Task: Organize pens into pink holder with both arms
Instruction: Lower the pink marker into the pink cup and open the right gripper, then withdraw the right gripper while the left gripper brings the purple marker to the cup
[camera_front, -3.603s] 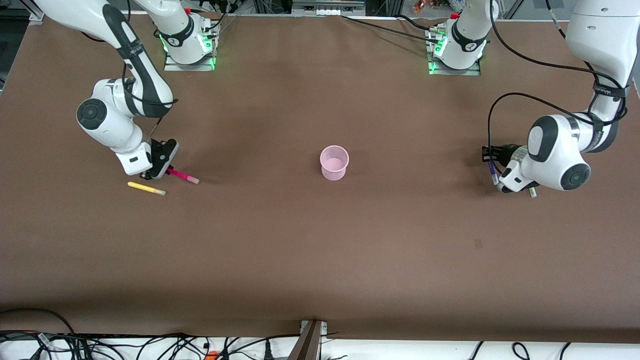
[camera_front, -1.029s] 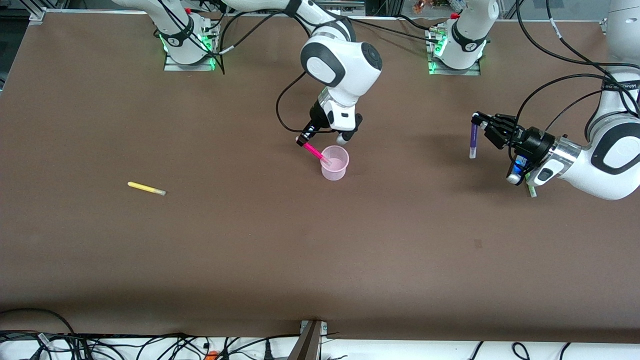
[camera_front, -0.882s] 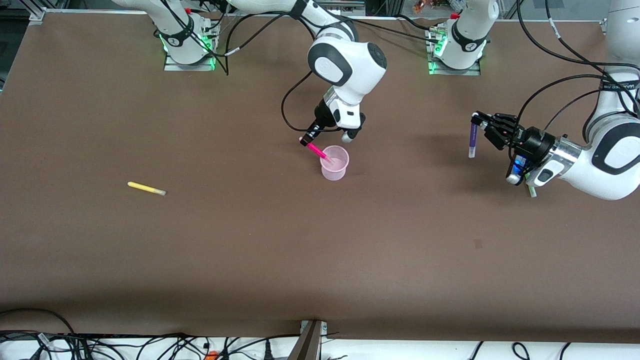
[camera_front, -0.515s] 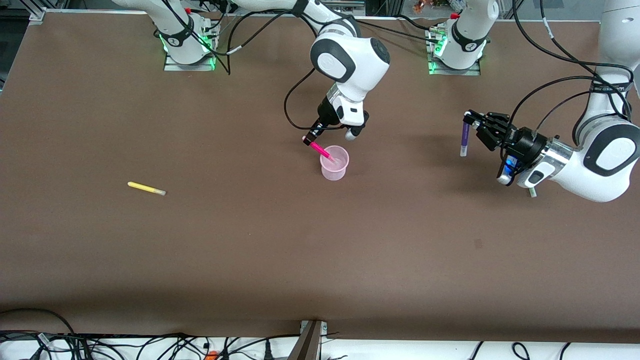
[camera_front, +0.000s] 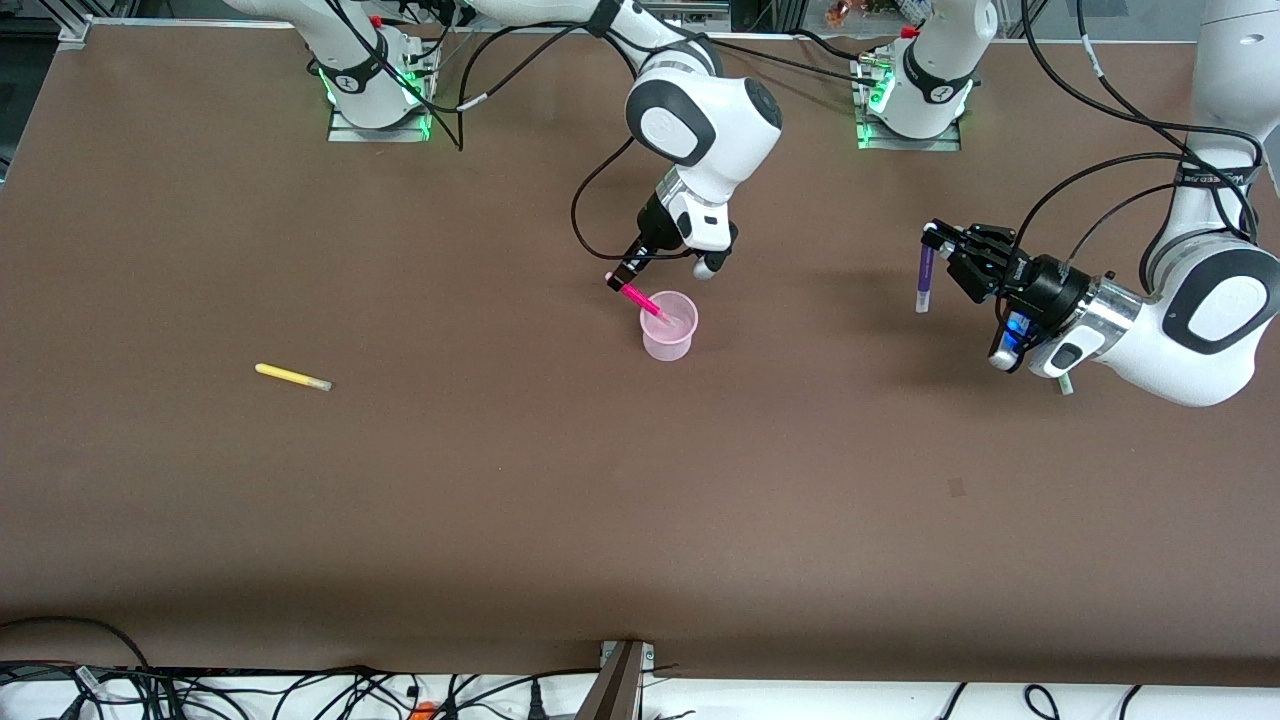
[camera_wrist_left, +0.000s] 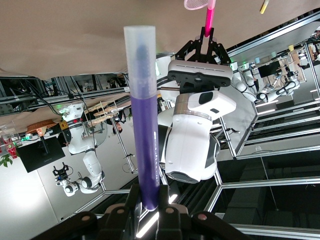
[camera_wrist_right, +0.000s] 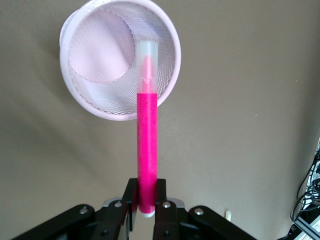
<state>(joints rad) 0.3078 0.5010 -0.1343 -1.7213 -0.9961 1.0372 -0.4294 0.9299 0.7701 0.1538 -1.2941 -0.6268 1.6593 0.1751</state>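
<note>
Brown table (camera_front: 500, 500), yellow pen (camera_front: 291, 376), pink holder (camera_front: 669, 326)

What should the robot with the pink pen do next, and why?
Probably open the right claw and let go. It grips the pink pen, whose pale tip already sits over the pink holder mouth, so the pen should drop inside.

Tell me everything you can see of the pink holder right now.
The pink holder is a small round pale pink cup with a rim; in the right wrist view its wall looks like fine mesh. It stands upright mid-table, between the two arms' ends, mouth open and nothing lying in it yet. The magenta pen, clamped in the right gripper, slants down with its pale tip at the rim, over the opening. Whether the tip touches the rim cannot be told.
</note>
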